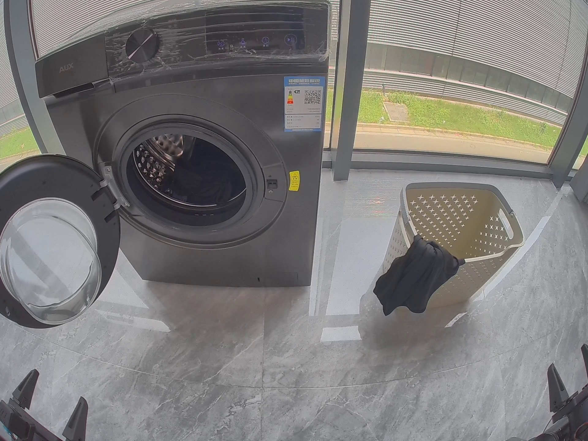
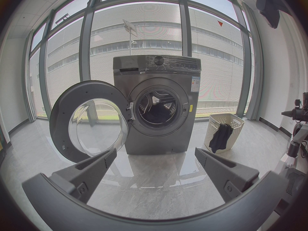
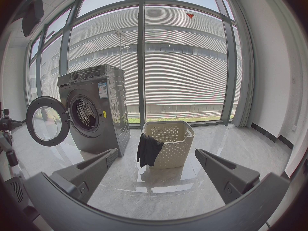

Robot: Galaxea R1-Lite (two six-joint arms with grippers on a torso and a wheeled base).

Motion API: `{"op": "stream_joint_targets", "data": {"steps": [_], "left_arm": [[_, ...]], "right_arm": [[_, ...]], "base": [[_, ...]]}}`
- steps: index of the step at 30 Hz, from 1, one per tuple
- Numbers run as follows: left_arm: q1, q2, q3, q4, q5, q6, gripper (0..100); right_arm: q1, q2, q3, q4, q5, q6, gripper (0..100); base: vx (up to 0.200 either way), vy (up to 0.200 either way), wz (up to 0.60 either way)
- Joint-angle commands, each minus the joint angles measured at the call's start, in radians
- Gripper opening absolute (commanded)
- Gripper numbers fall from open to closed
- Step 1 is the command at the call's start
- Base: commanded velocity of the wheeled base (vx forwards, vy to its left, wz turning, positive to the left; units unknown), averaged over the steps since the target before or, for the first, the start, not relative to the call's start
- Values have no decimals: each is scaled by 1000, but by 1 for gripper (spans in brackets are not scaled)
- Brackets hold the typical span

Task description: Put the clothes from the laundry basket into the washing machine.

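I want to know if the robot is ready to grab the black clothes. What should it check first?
1. Washing machine door swung wide open: ok.
2. Drum empty: cannot tell, something dark shows inside.
3. Black garment easy to grab, hanging over the front rim of the laundry basket: ok.
4. Left gripper open and empty: ok.
5. Right gripper open and empty: ok.
6. Grippers close enough to the garment: not ok, both are well back from the basket across bare floor.
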Motion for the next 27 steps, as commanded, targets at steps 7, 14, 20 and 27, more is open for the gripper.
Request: {"op": "stream_joint_targets", "data": {"steps": [7,14,20,27], "left_arm": [[1,-15,18,1,0,1,100],[1,-15,18,0,-2,1,100],[1,-15,18,0,-2,1,100],[1,-15,18,0,-3,6,100]], "right_arm": [[0,-5,16,0,0,0,100],[0,-5,16,0,0,0,100],[0,-5,15,0,0,0,100],[0,-5,16,0,0,0,100]], "base": [[0,-171,0],[0,0,0],[0,0,0],[0,0,0]]}}
